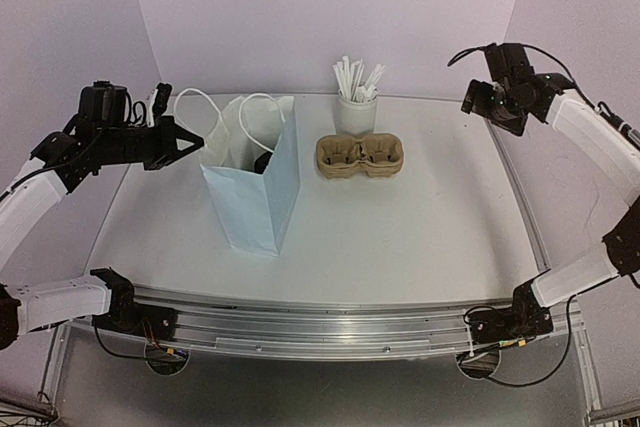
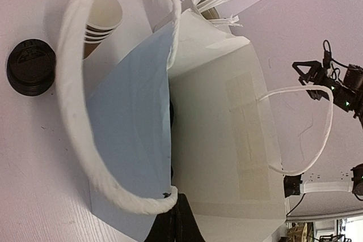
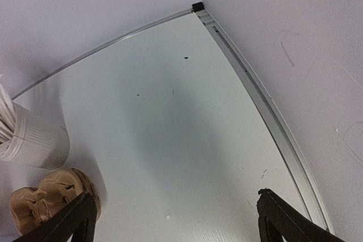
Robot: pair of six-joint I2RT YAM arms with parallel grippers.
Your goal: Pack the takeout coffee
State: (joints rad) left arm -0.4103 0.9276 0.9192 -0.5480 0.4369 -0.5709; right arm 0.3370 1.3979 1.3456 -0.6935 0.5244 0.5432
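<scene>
Across white tabletop (image 1: 420, 237), left pincer (image 1: 195, 139) pinches rim of pale blue paper bag (image 1: 245, 202); hold it steady while wide-open, empty right pincer (image 3: 176, 194) fetches brown kraft-paper cups (image 2: 102, 15).

The left gripper (image 1: 198, 138) pinches the white bag (image 1: 250, 202) at its rim; the cup carrier (image 1: 360, 156) sits beyond the bag.

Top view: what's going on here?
The left gripper seems to pinch the rim of the open bag. The right gripper hangs open and empty over the table's far right corner. Stacked cups and a lid sit outside the bag, not yet packed. The carrier is empty.
</scene>
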